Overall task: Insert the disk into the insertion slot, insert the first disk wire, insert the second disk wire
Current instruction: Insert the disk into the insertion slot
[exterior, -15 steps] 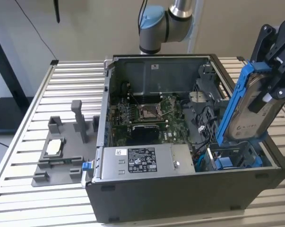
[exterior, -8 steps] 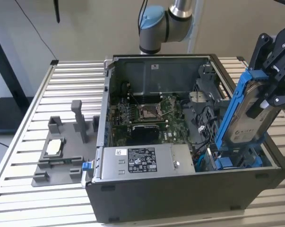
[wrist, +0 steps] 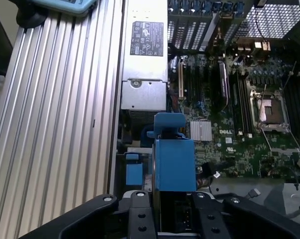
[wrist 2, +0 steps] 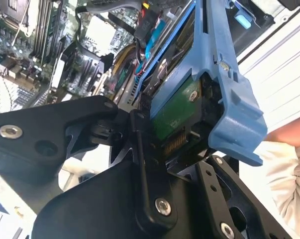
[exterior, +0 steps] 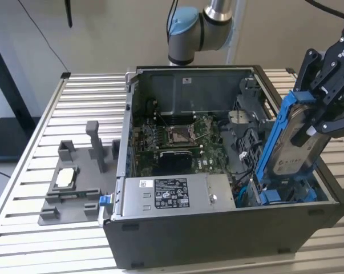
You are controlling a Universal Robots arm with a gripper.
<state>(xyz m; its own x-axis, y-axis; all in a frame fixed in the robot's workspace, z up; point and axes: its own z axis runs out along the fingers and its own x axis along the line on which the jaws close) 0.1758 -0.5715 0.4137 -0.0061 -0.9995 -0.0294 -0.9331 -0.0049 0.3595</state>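
Observation:
My gripper (exterior: 310, 117) is shut on the disk (exterior: 294, 142), a silver-grey drive in a bright blue carrier. The disk stands nearly upright at the exterior view's right, leaning a little. Its lower end is down in the insertion slot (exterior: 286, 195), a grey drive cage with blue tabs at the case's front right corner. In the second wrist view the black fingers (wrist 2: 140, 149) clamp the disk (wrist 2: 212, 94), whose green board and connector end face the camera. In the first wrist view the blue carrier (wrist: 173, 159) rises between the fingers (wrist: 140, 211). Black and blue cables (wrist 2: 147, 27) lie inside the case near the cage.
The open computer case (exterior: 217, 234) lies on a slatted aluminium table (exterior: 92, 97). Inside are the grey power-supply box (exterior: 172, 197) and the motherboard with its processor socket (exterior: 179, 135). A grey fixture (exterior: 75, 182) stands at the exterior view's left. A person's arm (wrist 2: 289, 159) is close by.

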